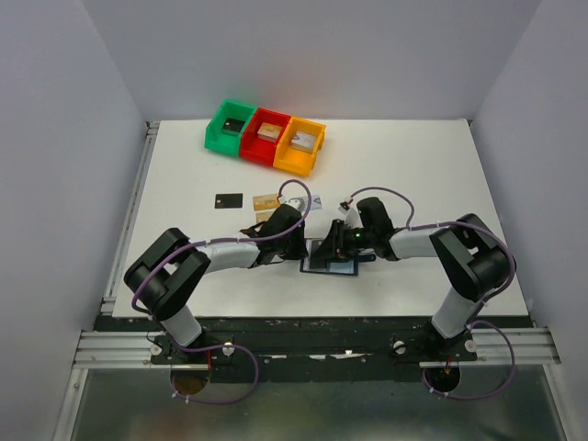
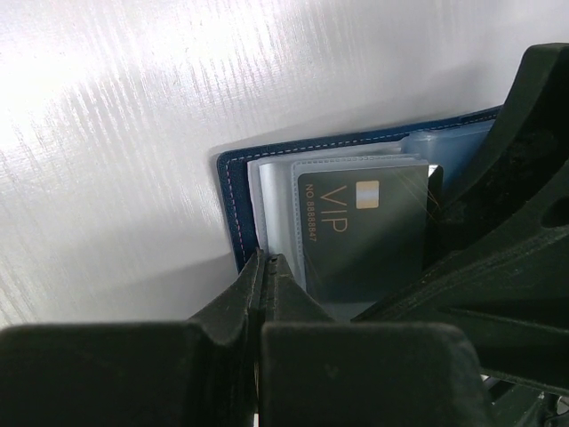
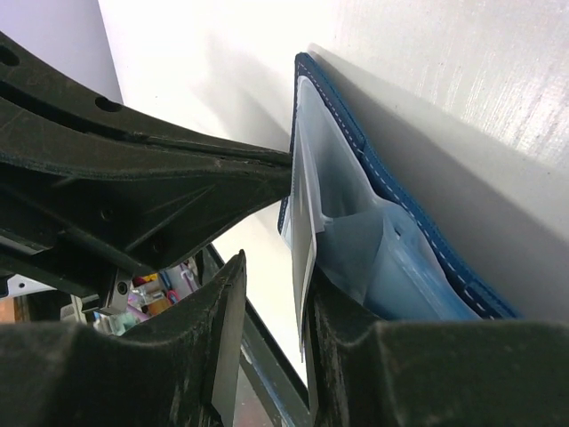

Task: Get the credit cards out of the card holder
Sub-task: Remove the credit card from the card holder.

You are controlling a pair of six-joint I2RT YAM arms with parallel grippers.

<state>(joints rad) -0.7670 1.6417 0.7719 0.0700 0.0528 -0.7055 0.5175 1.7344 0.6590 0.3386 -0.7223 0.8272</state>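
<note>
Extraction step: the card holder (image 1: 331, 259) lies open at frame centre. Your left gripper (image 2: 268, 263) is pressed together at its edge, and your right gripper (image 3: 274, 276) is part-spread around a sleeve (image 3: 307, 213). Next, pinch the 1 black VIP card (image 2: 364, 231) and slide it out.

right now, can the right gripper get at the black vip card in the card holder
Probably yes: the right gripper, jaws open, straddles a sleeve page of the card holder, and the VIP card lies unblocked. The left gripper, shut on the holder's edge, sits aside.

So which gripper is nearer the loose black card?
Left. The left gripper is at the card holder's left edge, right of the black card; the right gripper is farther right.
</note>
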